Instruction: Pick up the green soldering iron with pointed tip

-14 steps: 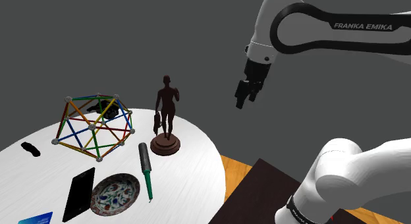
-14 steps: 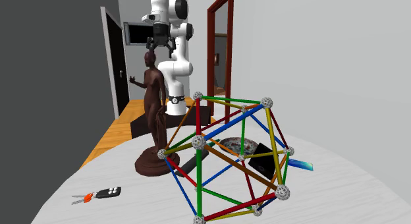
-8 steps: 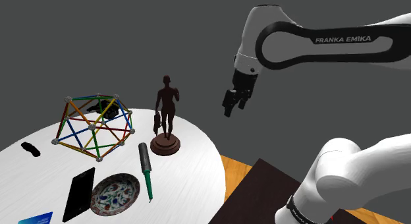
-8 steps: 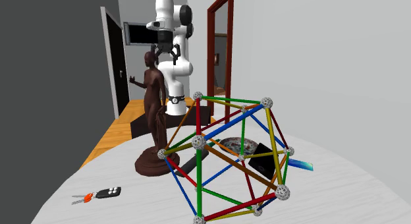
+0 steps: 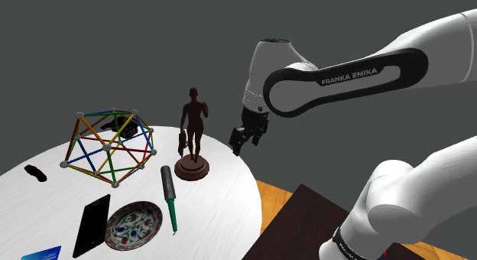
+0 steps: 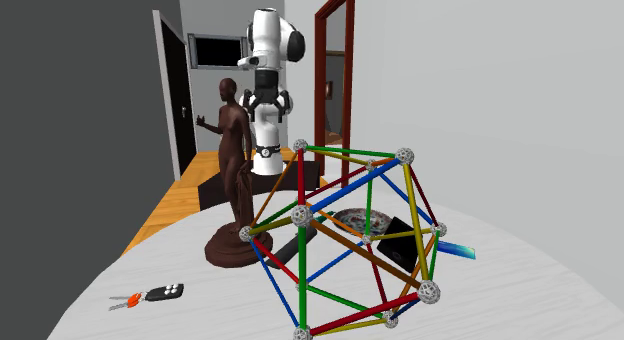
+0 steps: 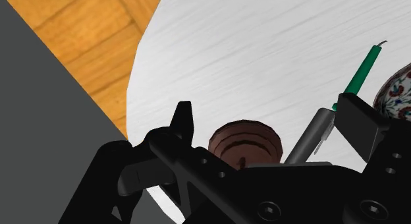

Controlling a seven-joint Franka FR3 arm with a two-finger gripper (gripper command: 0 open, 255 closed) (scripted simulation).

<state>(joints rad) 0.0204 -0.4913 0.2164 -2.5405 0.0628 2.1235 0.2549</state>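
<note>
- Because the dark statue [image 5: 193,136] stands between the gripper [image 5: 238,145] and the soldering iron [image 5: 170,197], a straight reach across could, I judge, clip it and topple it onto the table [image 5: 223,183].
- The jaws stand wide apart and hold nothing. In the wrist view the fingers [image 7: 184,120] frame the statue's base and the iron's grey handle without touching either.
- The iron lies flat on the white table, just beside the patterned plate [image 5: 134,224], with its handle end near the statue's base.
- Closing on the green shaft next to the plate risks a finger striking the plate's rim, and the thin round shaft could also roll or slip out of the grip.
- Its long axis runs from near the statue's base toward the shoulder view's lower edge, leaning slightly to that view's right. The pointed tip faces that lower edge, away from the gripper.
</note>
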